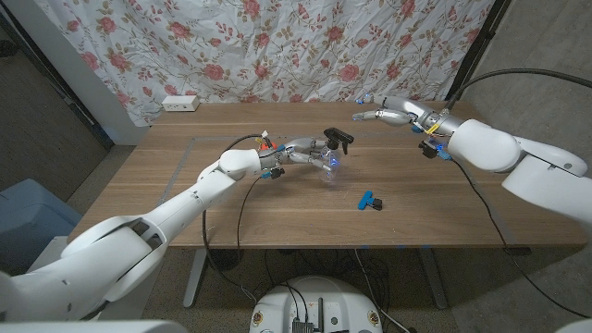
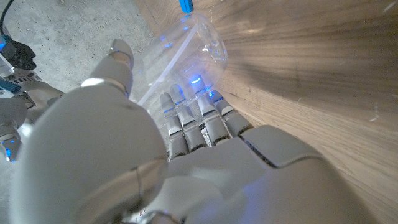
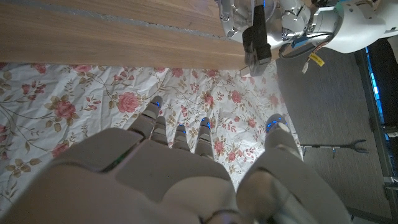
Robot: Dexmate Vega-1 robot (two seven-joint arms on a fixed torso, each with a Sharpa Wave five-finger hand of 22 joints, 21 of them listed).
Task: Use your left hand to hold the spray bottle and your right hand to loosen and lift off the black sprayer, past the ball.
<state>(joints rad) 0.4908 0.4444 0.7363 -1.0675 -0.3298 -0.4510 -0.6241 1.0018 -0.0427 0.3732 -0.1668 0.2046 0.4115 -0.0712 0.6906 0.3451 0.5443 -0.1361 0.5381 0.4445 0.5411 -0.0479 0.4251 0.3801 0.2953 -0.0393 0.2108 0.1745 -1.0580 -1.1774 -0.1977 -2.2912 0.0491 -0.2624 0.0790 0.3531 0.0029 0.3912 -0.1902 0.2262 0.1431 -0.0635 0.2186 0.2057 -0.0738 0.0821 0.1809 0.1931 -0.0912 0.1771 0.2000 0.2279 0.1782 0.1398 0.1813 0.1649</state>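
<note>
A clear spray bottle [image 1: 331, 166] with a black sprayer [image 1: 338, 139] on top stands tilted near the table's middle. My left hand [image 1: 310, 153] grips its body from the left side. In the left wrist view my fingers [image 2: 196, 121] wrap around the clear bottle [image 2: 186, 46]. My right hand [image 1: 393, 115] hovers over the far right of the table, fingers spread and pointing toward the sprayer, a short gap away and holding nothing. In the right wrist view the black sprayer [image 3: 256, 38] shows beyond my right hand [image 3: 205, 174], atop the bottle [image 3: 231, 17].
A small blue and black object [image 1: 369, 200] lies on the wooden table [image 1: 231, 213] in front of the bottle, to its right. A white power strip [image 1: 180, 103] sits at the back left edge. A floral curtain [image 1: 277, 46] hangs behind the table.
</note>
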